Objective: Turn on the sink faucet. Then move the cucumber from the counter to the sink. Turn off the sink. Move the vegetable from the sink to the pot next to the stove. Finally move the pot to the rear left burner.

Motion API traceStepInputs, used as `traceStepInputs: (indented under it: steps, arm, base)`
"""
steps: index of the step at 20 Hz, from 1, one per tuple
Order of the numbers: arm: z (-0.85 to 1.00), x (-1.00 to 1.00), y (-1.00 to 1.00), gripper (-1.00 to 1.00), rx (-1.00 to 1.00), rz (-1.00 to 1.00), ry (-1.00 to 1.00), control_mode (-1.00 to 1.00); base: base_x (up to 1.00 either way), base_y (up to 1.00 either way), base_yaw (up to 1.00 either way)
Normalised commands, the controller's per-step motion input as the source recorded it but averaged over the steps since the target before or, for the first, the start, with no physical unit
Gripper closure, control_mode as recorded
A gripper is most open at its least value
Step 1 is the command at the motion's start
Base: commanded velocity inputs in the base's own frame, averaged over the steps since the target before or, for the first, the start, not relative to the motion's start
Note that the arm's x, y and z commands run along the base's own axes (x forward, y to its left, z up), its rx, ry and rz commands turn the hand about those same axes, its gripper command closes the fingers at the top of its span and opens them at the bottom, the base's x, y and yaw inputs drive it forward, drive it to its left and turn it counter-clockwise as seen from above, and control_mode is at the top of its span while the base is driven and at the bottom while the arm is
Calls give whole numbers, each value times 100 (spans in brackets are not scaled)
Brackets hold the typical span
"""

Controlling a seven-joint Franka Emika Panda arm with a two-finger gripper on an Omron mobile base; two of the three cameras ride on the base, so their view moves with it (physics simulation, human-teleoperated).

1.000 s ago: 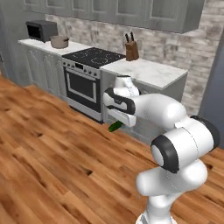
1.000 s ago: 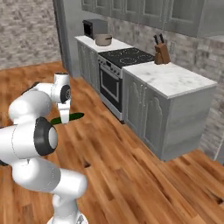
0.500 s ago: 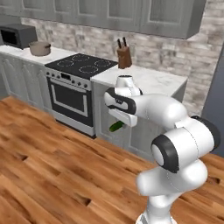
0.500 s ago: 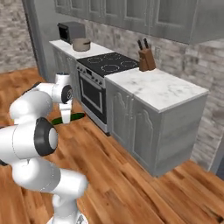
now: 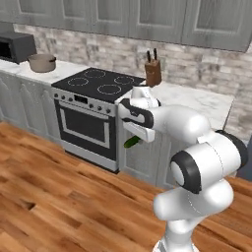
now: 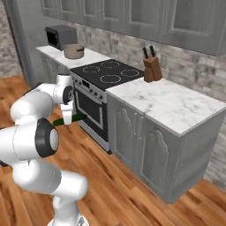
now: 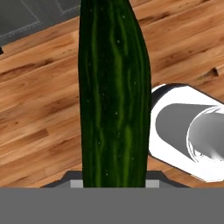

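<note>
Honestly, the cucumber (image 5: 131, 141) looks light, stiff and smooth-skinned, so probably a bit slippery. The gripper (image 5: 135, 136) is clamped around its middle (good spot, balanced), carrying it low over the wood floor in front of the stove (image 5: 98, 81). The pot (image 5: 42, 62) sits on the counter (image 5: 64, 69) beside it.

Cucumber (image 7: 114, 96) dark green, held above floor.
</note>
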Motion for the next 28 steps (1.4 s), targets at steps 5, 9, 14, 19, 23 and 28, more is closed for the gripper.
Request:
traceStepInputs:
  steps: [5,9,14,19,23,28]
  arm:
    - [0,0,0,100,0,0,0,100]
    - [0,0,0,100,0,0,0,100]
    - [0,0,0,100,0,0,0,100]
    - [0,0,0,100,0,0,0,100]
    - [0,0,0,100,0,0,0,100]
    - [0,0,0,100,0,0,0,100]
  base:
    - [100,50,-18]
    - [100,50,-21]
    - [100,50,-23]
    - [100,54,-25]
    - [94,58,-27]
    - [86,64,-30]
